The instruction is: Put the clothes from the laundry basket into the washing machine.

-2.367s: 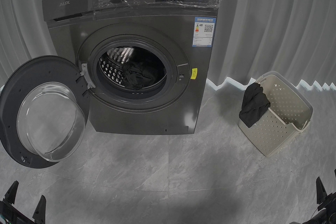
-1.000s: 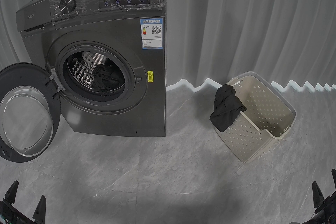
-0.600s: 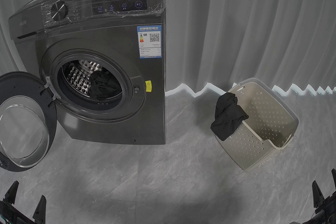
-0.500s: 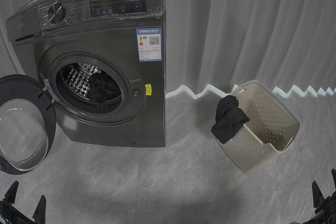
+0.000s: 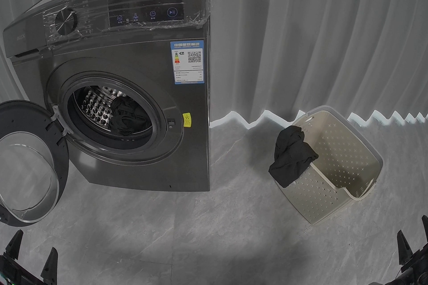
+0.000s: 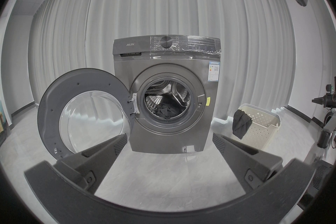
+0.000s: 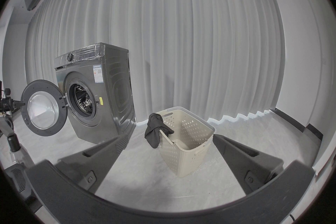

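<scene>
A crumpled black garment (image 5: 292, 156) hangs over the rim of a cream perforated laundry basket (image 5: 325, 197) on the grey floor (image 5: 200, 228), on the side nearest the dark grey washing machine (image 5: 133, 54). The machine's round door (image 5: 18, 114) stands wide open, with more dark clothes (image 5: 125, 114) lying in the drum (image 5: 96, 105). The left gripper (image 5: 32, 254) and right gripper (image 5: 412, 241) sit low, well apart from both, each splayed wide and holding nothing.
</scene>
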You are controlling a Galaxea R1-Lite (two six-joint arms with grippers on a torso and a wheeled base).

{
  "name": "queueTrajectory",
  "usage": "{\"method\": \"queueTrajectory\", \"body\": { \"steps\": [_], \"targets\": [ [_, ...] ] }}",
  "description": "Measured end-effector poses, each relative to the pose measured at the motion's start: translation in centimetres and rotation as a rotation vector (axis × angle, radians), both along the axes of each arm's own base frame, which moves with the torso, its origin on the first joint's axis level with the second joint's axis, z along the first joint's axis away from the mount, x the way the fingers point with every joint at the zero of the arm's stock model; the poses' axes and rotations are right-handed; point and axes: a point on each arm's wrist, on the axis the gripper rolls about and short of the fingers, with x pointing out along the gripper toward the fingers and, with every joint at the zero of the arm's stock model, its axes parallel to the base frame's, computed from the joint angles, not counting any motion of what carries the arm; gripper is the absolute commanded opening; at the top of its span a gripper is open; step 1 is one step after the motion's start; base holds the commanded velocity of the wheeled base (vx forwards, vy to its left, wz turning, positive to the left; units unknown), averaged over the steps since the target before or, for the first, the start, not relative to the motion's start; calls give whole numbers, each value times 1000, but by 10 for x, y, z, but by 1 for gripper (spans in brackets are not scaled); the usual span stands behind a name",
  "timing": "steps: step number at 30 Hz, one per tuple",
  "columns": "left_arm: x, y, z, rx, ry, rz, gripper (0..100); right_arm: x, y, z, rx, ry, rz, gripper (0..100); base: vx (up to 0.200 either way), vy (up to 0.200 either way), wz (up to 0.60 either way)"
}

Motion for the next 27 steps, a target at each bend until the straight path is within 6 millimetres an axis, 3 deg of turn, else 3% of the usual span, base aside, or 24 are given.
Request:
{"method": "queueTrajectory", "body": {
  "steps": [12,27],
  "targets": [
    [0,0,0,0,0,0,100,0,0,0,0,-3,-4,100,0,-200,0],
    [0,0,0,1,0,-1,100,0,0,1,-19,-11,-5,100,0,0,0]
  ]
}}
